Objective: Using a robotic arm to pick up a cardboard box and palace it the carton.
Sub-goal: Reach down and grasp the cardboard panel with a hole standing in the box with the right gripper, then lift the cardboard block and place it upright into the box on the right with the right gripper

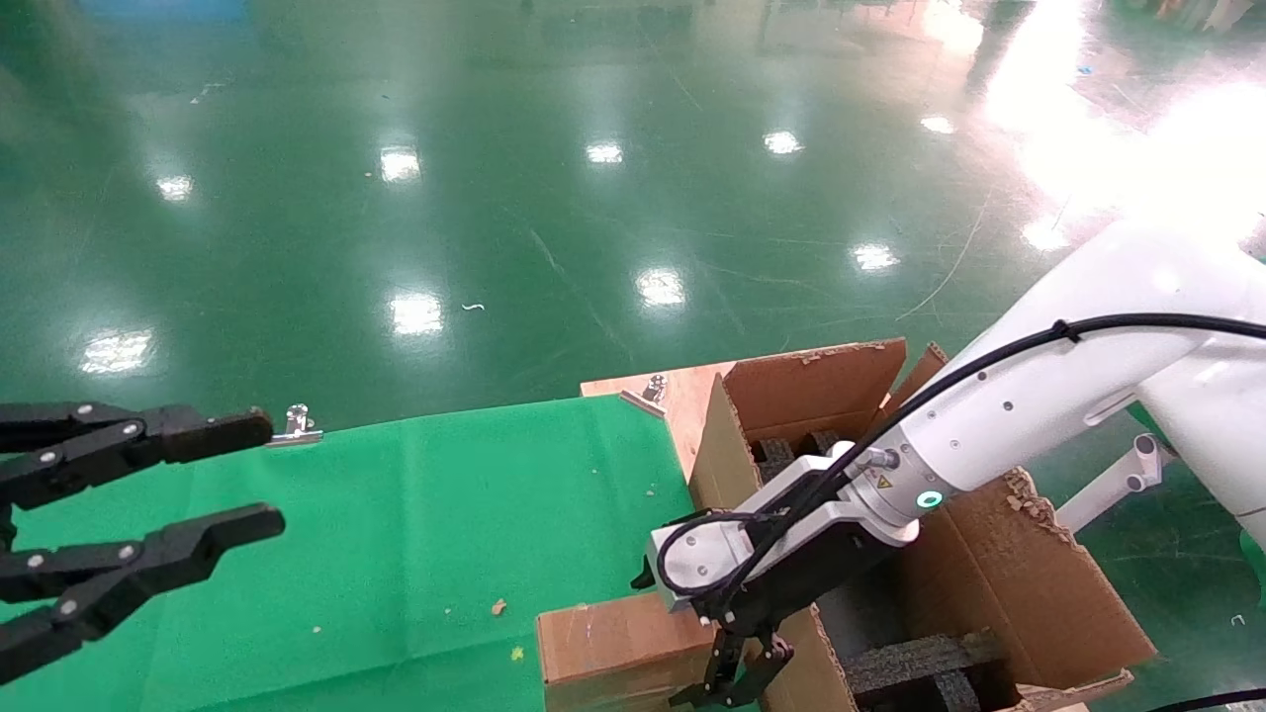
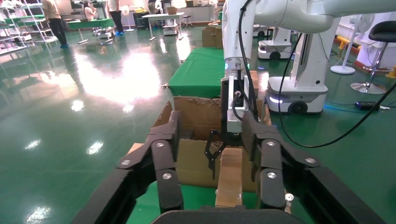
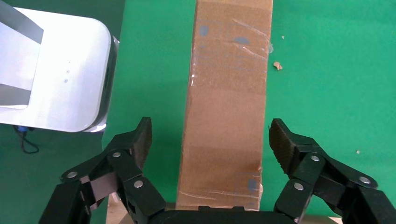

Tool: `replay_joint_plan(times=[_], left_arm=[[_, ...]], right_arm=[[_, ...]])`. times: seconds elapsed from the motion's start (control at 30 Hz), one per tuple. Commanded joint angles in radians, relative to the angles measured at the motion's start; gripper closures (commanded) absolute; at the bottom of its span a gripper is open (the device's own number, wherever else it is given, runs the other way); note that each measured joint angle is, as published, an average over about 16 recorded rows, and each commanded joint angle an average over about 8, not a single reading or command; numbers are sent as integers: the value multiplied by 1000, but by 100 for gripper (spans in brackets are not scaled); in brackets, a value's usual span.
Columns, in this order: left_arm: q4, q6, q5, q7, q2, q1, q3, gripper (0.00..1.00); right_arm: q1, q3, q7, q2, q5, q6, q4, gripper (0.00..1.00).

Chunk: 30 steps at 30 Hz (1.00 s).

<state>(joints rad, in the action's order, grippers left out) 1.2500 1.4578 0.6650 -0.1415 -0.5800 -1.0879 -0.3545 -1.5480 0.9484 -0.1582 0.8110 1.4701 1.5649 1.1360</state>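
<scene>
Standing on a narrow edge: scuffed cardboard box [image 3: 226, 102]

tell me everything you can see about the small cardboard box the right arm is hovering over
The cardboard box is a closed brown slab with scuffed faces, clear tape strips and a few grey smudges. It stands on a narrow edge on the green cloth, close beside the carton; whether they touch is unclear. The right tool is directly above it, open, its fingers straddling the top face with a gap on each side. The left tool is well away, also open.
</scene>
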Motion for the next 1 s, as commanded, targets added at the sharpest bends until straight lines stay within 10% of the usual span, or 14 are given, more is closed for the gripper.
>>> replay_joint_plan(times=[0.03,1.0], left_arm=[[0,0,0,0,0,0,0,0],[0,0,0,0,0,0,0,0]], right_arm=[[1,-2,-1,-1,-1,0,1,100],[3,-7,-4,-4,-7,-2,4,100]])
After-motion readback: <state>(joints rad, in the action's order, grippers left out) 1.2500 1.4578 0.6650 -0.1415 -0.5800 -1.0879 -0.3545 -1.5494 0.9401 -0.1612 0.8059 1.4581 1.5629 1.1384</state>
